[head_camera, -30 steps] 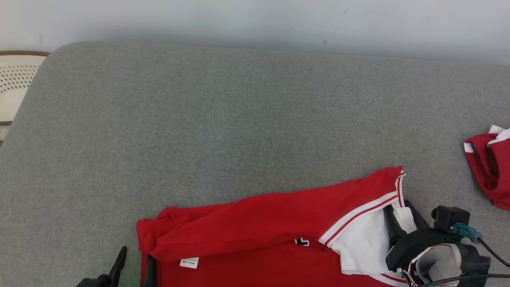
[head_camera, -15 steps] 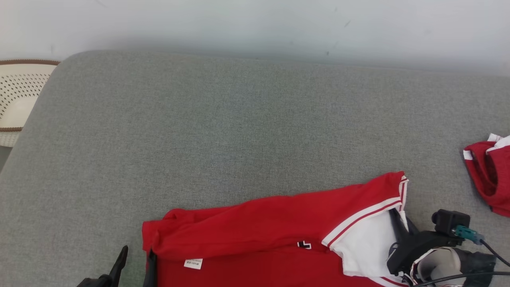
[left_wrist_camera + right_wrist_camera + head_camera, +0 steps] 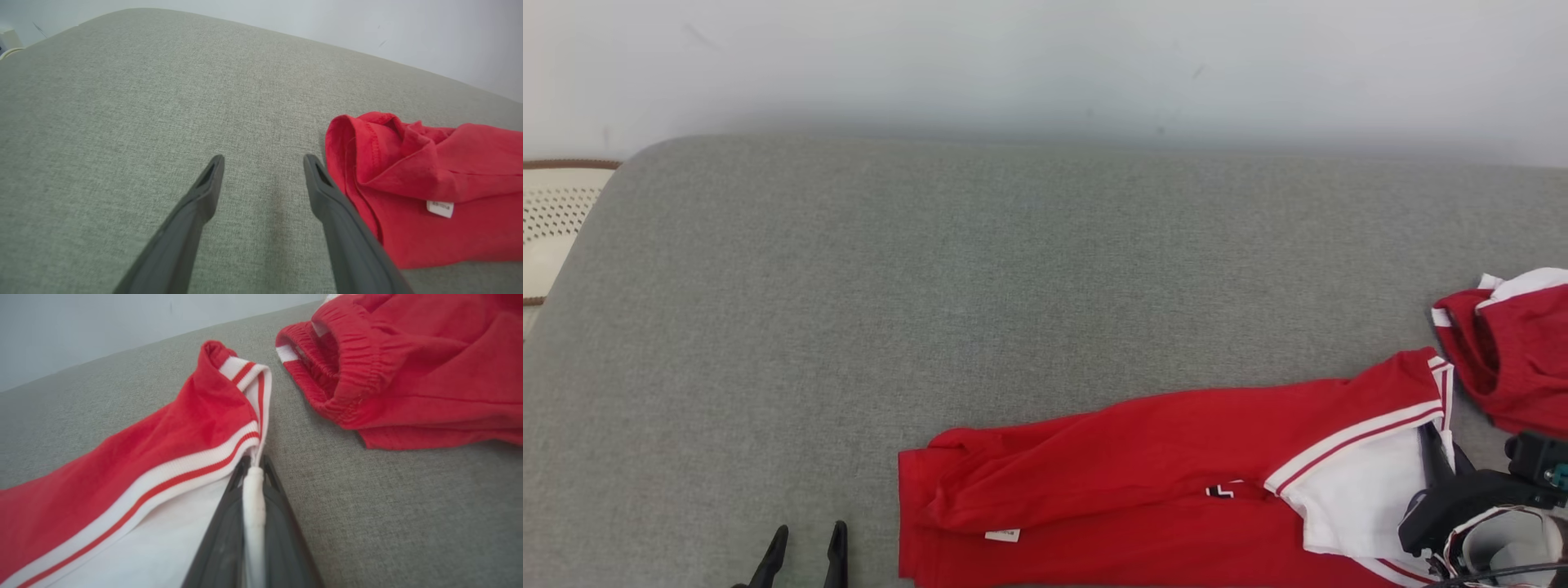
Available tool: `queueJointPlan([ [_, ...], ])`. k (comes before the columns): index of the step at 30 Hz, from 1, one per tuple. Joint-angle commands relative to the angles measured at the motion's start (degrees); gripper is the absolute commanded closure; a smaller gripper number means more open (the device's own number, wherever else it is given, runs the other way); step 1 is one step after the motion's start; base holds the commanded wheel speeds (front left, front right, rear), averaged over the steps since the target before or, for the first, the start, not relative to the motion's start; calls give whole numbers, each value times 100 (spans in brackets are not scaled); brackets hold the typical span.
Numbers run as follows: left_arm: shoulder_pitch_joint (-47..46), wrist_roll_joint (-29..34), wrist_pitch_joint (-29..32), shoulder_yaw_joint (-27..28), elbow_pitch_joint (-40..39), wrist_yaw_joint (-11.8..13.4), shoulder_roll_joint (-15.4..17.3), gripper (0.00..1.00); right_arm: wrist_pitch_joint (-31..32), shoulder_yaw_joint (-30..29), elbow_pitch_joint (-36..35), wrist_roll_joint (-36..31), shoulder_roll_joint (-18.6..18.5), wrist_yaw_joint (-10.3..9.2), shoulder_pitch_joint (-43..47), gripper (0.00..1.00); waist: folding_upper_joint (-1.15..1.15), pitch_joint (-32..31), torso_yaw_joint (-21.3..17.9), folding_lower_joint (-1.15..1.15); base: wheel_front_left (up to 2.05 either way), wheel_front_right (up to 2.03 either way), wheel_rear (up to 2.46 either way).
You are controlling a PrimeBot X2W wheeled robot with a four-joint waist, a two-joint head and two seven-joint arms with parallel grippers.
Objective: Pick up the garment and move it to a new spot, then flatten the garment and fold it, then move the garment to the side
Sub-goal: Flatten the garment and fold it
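A grey cushion (image 3: 931, 286) runs up to a pale wall (image 3: 1013, 65), with a cream basket (image 3: 547, 237) off its left end. The garment (image 3: 1160, 465) lies folded at the near edge, near a second red piece (image 3: 1511, 359), perhaps shorts. The right wrist view has the right gripper (image 3: 254, 463) pinching the garment's white sleeve edge. The left wrist view has the left gripper (image 3: 263, 161) spread wide over bare cushion beside the hem.

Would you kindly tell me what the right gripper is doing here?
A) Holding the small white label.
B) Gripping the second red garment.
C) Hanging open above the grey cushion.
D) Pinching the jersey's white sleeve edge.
D: the right wrist view shows the right gripper shut on a white fold of the jersey, clear of the second red garment.
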Motion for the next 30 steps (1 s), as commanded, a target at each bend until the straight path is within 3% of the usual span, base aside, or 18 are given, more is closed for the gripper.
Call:
queueJointPlan([
  [1, 57, 40, -3, -5, -11, 25, 2, 0, -4, 9, -85, -48, -35, -11, 46, 100, -1, -75, -83, 0, 0, 0, 0],
  [9, 192, -43, -3, -18, 39, 43, 3, 0, 94, 800, -1134, 36, 89, -9, 177, 100, -1, -320, -357, 0, 0, 0, 0],
  [21, 299, -232, -3, -277, 63, 92, 2, 0, 1443, 2132, -3552, 1009, -12, -10, 548, 100, -1, -487, -263, 0, 0, 0, 0],
  [30, 187, -279, -3, -533, 83, 80, 5, 0, 1725, 2781, -3672, 1173, 374, -7, 310, 100, -1, -413, 301, 0, 0, 0, 0],
])
